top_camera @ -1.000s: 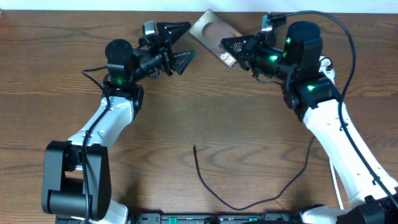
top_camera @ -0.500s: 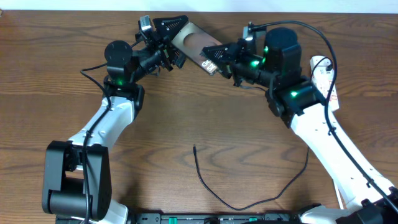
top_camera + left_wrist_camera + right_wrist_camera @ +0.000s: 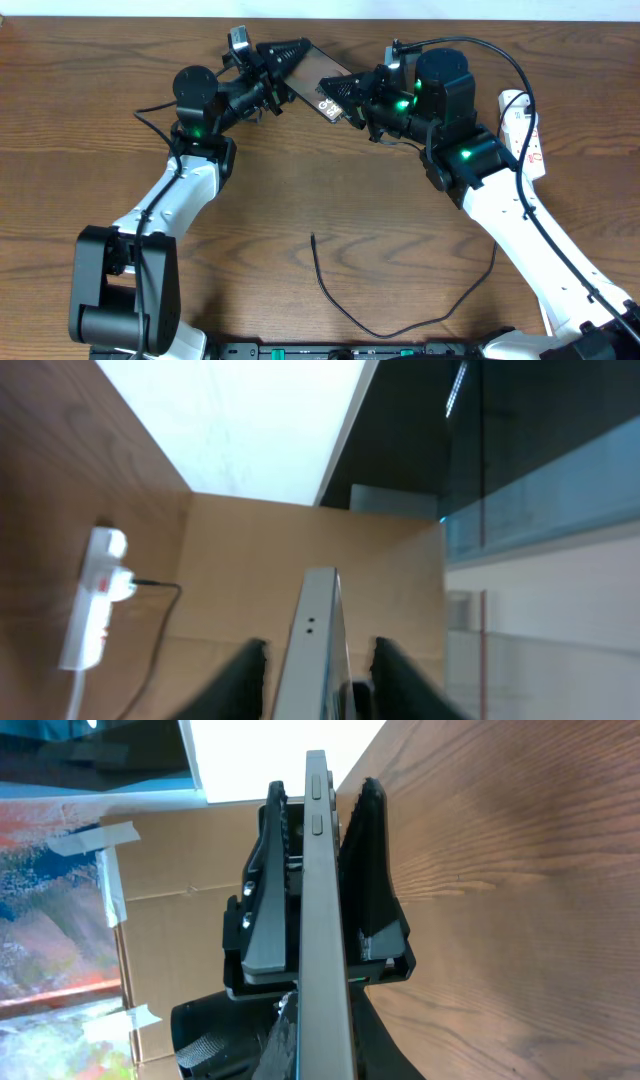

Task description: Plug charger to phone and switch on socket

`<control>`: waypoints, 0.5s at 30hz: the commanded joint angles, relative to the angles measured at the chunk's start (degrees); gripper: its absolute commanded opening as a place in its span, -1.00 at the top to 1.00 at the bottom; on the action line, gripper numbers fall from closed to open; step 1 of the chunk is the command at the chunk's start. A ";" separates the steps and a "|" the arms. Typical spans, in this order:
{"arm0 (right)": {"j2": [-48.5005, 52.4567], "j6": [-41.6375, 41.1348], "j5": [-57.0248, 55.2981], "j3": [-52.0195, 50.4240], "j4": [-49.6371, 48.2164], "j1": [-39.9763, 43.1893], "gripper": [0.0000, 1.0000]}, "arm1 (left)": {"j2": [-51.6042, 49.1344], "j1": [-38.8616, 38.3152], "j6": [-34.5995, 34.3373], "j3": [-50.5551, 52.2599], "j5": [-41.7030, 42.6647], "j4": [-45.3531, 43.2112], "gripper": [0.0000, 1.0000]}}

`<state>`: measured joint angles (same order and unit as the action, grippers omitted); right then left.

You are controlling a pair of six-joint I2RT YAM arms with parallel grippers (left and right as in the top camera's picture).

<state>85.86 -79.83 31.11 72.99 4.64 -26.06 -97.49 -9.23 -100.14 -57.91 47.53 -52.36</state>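
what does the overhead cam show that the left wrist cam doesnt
Only overhead: the charger with its loose tip lying on the table, and the right gripper holding the phone. Only left wrist: the phone's thin edge, with a gap to each finger of the left gripper. Both: the phone and the white socket.

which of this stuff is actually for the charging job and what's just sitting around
For the job:
- phone, clamped in the right gripper
- charger, loose on the table, not plugged into the phone
- socket, beside the right arm

Just there:
- cardboard panel behind the table
- thick robot-arm cable
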 commanded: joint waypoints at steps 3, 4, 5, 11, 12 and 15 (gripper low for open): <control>-0.46 -0.48 0.35 0.81 -0.76 -1.16 0.97 | 1.29 -0.22 0.66 -1.62 -0.28 -0.28 0.85; -0.46 -0.48 0.37 0.81 -0.79 -1.18 0.97 | 1.29 -0.22 0.66 -1.62 -0.28 -0.28 0.85; -0.46 -0.46 0.37 0.81 -0.76 -1.22 0.97 | 1.27 -0.22 0.68 -1.62 -0.28 -0.28 0.85; -0.46 -0.44 0.52 0.81 -0.76 -1.31 -0.99 | 1.29 -0.11 0.68 -1.62 -0.26 -0.31 0.85; -0.46 -0.44 0.50 0.81 -0.79 -1.29 -0.99 | 1.27 0.04 0.68 -1.62 -0.26 -0.28 0.85; -0.46 -0.22 0.50 0.81 -0.81 -0.72 -0.99 | 1.29 0.92 0.66 -1.62 -0.22 -0.31 0.85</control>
<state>85.86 -80.93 31.33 73.01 3.84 -26.87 -97.25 -9.19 -100.25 -58.00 47.44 -51.83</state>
